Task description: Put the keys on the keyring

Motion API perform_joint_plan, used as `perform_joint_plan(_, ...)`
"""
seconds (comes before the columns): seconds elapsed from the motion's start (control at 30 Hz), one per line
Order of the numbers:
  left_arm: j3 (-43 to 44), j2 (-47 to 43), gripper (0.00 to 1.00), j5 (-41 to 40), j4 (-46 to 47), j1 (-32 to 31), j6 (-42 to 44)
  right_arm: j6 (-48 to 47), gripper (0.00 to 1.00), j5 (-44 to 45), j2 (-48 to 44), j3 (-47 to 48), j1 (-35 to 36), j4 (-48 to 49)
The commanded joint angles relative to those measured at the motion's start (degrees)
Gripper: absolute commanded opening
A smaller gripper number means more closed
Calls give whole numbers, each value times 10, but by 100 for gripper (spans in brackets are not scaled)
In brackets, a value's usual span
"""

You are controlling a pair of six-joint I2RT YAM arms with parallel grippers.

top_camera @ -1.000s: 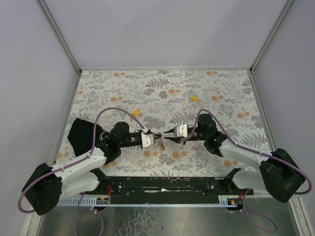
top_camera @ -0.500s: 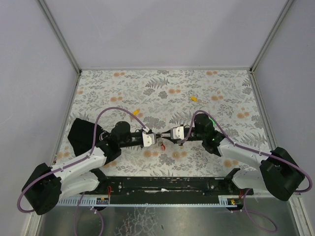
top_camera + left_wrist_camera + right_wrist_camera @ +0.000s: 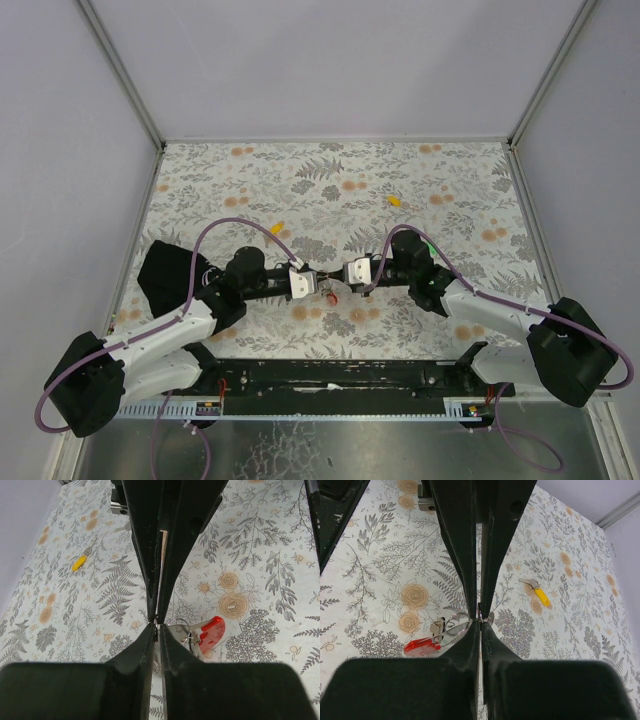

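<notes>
The keyring's red loop [image 3: 331, 297] hangs well above the table, between the two grippers. In the left wrist view the red loop [image 3: 212, 633] and its wire ring [image 3: 176, 623] sit right of my left gripper [image 3: 156, 625], which is shut at the ring's edge. In the right wrist view my right gripper [image 3: 480, 620] is shut with the wire ring [image 3: 457, 624] pinched at its tips. The grey tab [image 3: 438, 627] and red loop [image 3: 422, 646] hang to the left. The two grippers [image 3: 318, 283] [image 3: 336, 282] meet tip to tip. Two yellow keys [image 3: 278, 228] [image 3: 394, 200] lie on the table. The green key is partly hidden.
The floral table mat [image 3: 460, 190] is walled by a metal frame [image 3: 335, 140] with grey panels at the back and sides. One yellow key shows in the left wrist view [image 3: 78, 562] and one in the right wrist view [image 3: 540, 596]. The arm bases sit at the near edge.
My right gripper has closed, its tips meeting the left gripper's tips at the keyring. The left arm has hardly moved. Both yellow keys lie where they were.
</notes>
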Motion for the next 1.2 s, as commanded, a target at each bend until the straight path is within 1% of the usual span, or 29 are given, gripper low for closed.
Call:
perform_joint_plan(0.0,4,-8,10,-8,10,-5,5,-7,0,16,-7,22,5,10)
perform_joint_plan(0.17,-23,-10,18,-24,54,-4,1,14,0,24,-16,9,5,33)
perform_joint_plan(0.3,-32,-9,20,-25,72,-3,-7,27,0,21,-19,0,5,53)
perform_joint_plan(0.7,-45,-5,19,-46,107,2,-25,39,0,11,-22,-6,6,69)
perform_joint_plan(0.77,-46,-5,18,-46,112,3,-26,40,0,10,-22,-8,6,69)
perform_joint_plan(0.87,-45,-2,15,-45,115,3,-26,43,0,8,-21,-8,6,73)
perform_joint_plan(1.17,-49,5,13,-37,134,4,-26,51,0,1,-20,-11,6,80)
